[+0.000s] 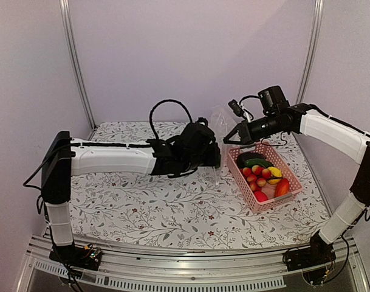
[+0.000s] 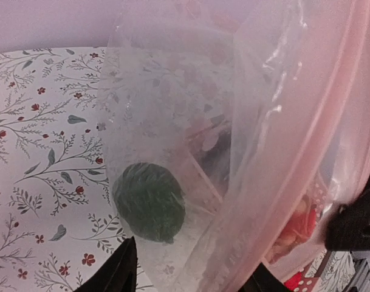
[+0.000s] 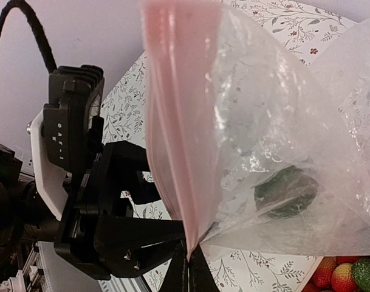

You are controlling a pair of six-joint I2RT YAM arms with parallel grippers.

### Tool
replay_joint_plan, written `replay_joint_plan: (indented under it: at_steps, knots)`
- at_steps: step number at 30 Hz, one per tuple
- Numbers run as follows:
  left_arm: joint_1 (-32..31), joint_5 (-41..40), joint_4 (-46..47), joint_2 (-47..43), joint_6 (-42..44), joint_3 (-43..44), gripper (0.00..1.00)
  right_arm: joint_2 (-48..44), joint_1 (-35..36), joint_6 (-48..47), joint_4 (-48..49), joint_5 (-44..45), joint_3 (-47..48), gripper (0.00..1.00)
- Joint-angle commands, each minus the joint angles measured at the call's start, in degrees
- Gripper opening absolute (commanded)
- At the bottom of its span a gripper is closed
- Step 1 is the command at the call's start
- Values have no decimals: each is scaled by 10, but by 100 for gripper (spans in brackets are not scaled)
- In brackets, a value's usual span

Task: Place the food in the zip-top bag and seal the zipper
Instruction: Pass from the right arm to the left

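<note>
- The zip-top bag (image 3: 263, 121) is held up off the bench (image 1: 142, 207), hanging between the two grippers just left of the pink basket (image 1: 280, 202)
- The jaws of the right gripper (image 3: 189, 255) are pressed together, and the bag's edge is pinched between them at the lower end of the zipper (image 3: 172, 121)
- The zipper is seen as a pink-tinted strip that runs upward from those jaws; the clear film spreads away to one side of it
- The jaws of the left gripper (image 2: 191, 264) are spread, one finger on either side of the bag's film; no clamping of the film is seen
- In the left wrist view, the zipper strip crosses diagonally above the gap between the left jaws
- One dark green piece (image 2: 149, 202) is seen inside the bag, low down, beyond the left jaws and clear of both grippers
- The other food (image 1: 263, 173), in red, yellow, orange and dark green, lies in the pink basket to the right of the bag
</note>
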Motion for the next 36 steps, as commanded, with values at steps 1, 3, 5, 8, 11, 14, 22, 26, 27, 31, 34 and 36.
replay_joint_plan:
  at_steps: [1, 3, 5, 8, 11, 14, 22, 26, 27, 31, 34, 36]
  knots:
    - [-23, -33, 4, -14, 1, 5, 51, -8, -5, 0, 9, -15, -7, 0]
    - [-17, -48, -16, -4, -15, 9, 48, -10, -5, -1, 9, -18, -9, 0]
    - [-7, -48, -18, 7, -18, 12, 39, -12, -6, -2, 11, -26, -12, 0]
    - [-2, -74, -44, 17, -7, 31, 20, -14, -6, -3, 11, -22, -15, 0]
    - [-2, -108, -58, 0, 17, 26, 3, -16, -8, -3, 10, -5, -18, 0]
    - [1, -173, -82, -39, 31, 4, 0, -14, -12, 2, -3, 78, -16, 0]
    - [2, -233, -121, -89, 35, -8, 0, -42, -49, 35, -8, 118, -24, 0]
    - [2, -210, -145, -83, 45, 5, 0, -60, -49, -9, 15, -94, -33, 14]
    - [3, -209, -162, -82, 48, 11, 0, -59, -49, -25, 11, -152, -30, 26]
    - [14, -229, -290, -104, 80, 46, 0, -58, -50, -91, -48, -265, 4, 46]
    - [26, -264, -419, -155, 115, 74, 0, -74, -58, -168, -93, -221, 12, 49]
    - [28, -273, -500, -203, 142, 100, 0, -89, -81, -208, -102, -190, -3, 48]
